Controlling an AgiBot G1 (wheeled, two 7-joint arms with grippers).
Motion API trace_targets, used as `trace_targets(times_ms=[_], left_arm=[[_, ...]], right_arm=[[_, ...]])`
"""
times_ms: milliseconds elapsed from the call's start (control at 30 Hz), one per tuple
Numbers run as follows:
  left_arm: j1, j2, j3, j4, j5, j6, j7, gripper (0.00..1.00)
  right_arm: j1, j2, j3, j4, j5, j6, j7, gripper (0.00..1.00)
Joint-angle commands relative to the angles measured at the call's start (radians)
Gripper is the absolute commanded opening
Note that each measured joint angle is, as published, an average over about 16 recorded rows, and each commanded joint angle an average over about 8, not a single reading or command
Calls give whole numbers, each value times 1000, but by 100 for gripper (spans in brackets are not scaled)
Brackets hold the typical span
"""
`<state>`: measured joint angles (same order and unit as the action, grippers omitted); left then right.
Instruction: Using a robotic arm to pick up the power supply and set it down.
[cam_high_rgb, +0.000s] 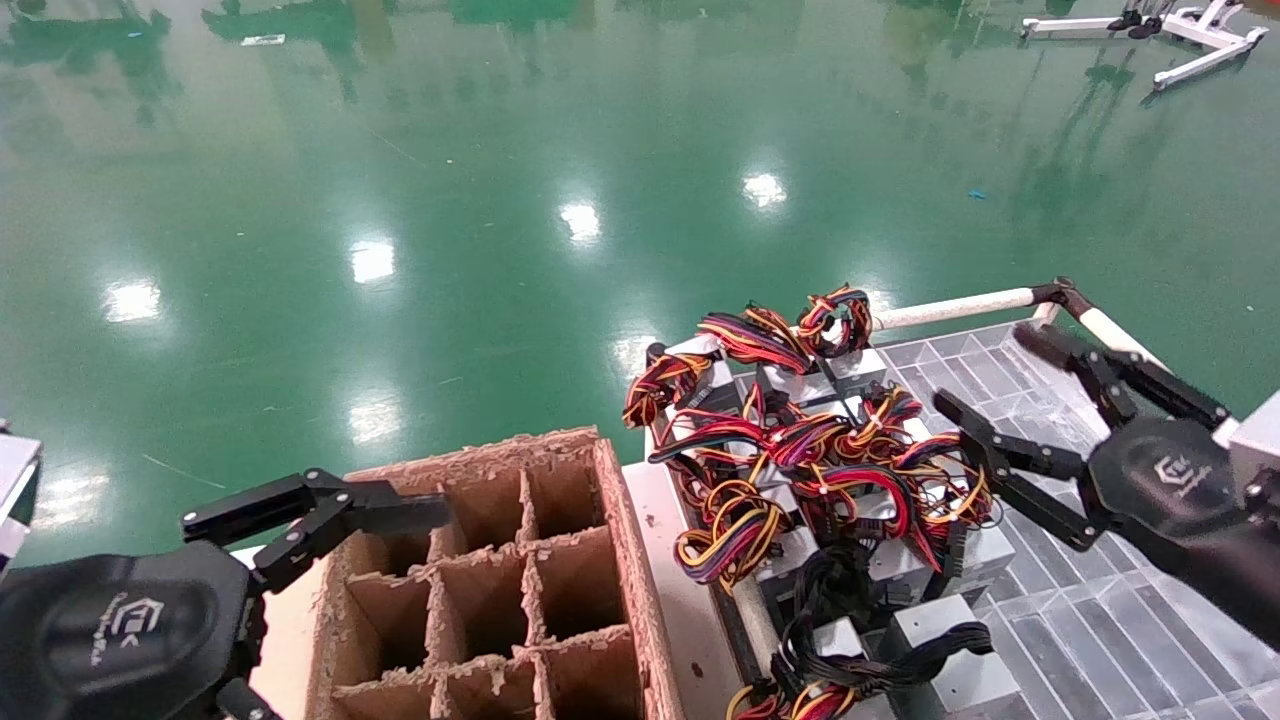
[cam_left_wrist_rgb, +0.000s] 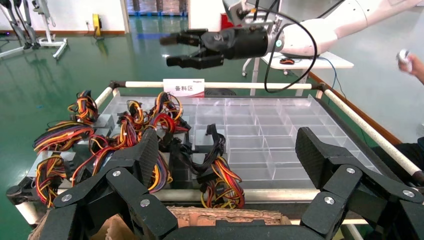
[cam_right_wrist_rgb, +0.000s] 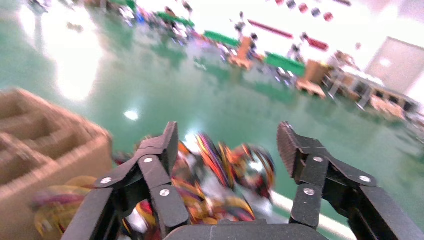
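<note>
Nearest to us, at the lower left of the head view, our left end effector (cam_high_rgb: 400, 510) hangs over the far left corner of a brown cardboard box (cam_high_rgb: 630, 560) split by dividers into open cells; its black fingers are spread wide and hold nothing. To the right of the box stands a cart topped by a clear plastic grid tray (cam_high_rgb: 1100, 620) that serves as the worktop. On the tray's left part lies a heap of small silver-grey power supplies, their looped red, yellow, orange and black wires tangled together; one power supply (cam_high_rgb: 800, 385) sits near the middle of the heap with its metal top showing. At the near edge of the heap lie grey boxes with all-black cable bundles (cam_high_rgb: 850, 600). Our right end effector (cam_high_rgb: 985, 375), on the robotic arm (cam_left_wrist_rgb: 320, 32) with its white shell, hovers above the tray just to the right of the heap, fingers wide apart and empty, not touching any supply. Beyond the cart a white rail (cam_high_rgb: 950, 308) edges the tray, and past it stretches a glossy green floor (cam_high_rgb: 450, 200).
</note>
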<state>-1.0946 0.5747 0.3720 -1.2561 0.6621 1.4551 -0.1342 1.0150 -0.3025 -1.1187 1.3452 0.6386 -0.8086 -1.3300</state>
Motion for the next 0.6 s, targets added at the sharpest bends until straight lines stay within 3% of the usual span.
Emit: trace_targets(times_ms=[33,500,600], left_arm=[[0,0,0,0,0,0,0,100],[0,0,0,0,0,0,0,100],[0,0,0,0,0,0,0,100]], right_arm=[[2,-12,32,-2,-52,-26,57,100],[18,-94,255,-19,-417,-209,462,100],[20,-103,279,-20,-456,-229,505,100]])
